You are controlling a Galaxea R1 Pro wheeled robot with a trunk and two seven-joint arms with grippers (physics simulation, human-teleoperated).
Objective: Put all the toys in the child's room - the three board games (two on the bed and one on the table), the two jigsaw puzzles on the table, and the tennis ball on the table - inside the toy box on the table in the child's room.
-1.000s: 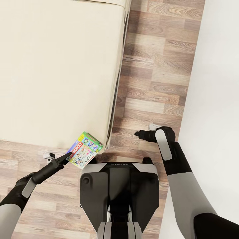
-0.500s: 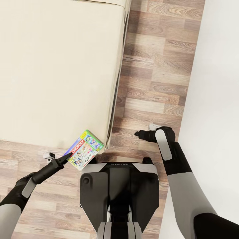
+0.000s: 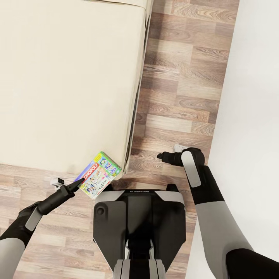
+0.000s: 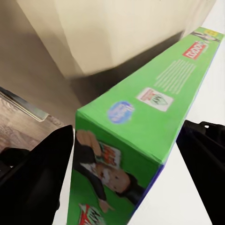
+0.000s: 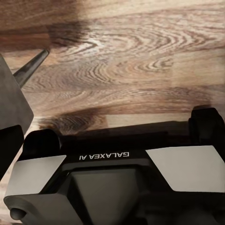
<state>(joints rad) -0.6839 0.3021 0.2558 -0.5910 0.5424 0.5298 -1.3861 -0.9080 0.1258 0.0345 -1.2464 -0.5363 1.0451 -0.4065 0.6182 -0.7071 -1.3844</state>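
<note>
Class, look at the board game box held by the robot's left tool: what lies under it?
Under the board game box lie wooden floor and the bed's lower corner. The box hides the floor directly beneath it.

"GALAXEA AI" stands, upside down, on the robot's base point(image 5: 112, 173).

The head view looks steeply down from above the trunk point(image 3: 137, 221), over bed point(image 3: 66, 81), floor point(image 3: 178, 89) and both arms. The left wrist view sits very close behind the game box point(image 4: 140, 136), facing the bed point(image 4: 122, 33). The right wrist view faces down at floor point(image 5: 122, 61) and the robot's base point(image 5: 112, 173). All three share the floor.
</note>
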